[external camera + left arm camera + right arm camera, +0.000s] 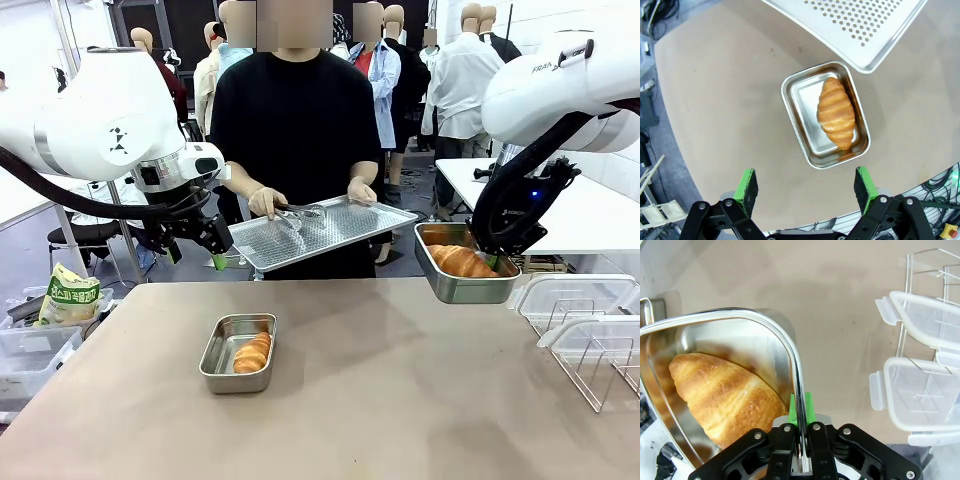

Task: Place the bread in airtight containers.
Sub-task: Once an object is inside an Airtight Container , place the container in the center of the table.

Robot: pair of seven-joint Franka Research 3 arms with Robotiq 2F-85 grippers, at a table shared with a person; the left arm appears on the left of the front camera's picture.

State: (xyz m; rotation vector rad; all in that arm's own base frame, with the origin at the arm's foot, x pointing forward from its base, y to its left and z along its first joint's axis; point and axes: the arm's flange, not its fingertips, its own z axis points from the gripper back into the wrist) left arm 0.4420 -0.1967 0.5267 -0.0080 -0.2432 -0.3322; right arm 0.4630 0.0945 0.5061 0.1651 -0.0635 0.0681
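On the brown table [400,420], left of centre, one open steel tin [237,352] sat flat with a croissant [252,352] lying along one side of it. Above that tin, the left gripper [806,184] hung with its fingers spread wide, grasping nothing. Well to the right of that tin and raised off the table, the right gripper [801,410] was clenched on the rim of a second tin [465,285], a second croissant [460,260] lying inside. Beyond the first tin, the person held a perforated tray [340,225], one hand [362,190] on its edge, the other hand [267,200] gripping tongs [302,213] over it. Far right of the tin, clear plastic lids [580,310] stood.
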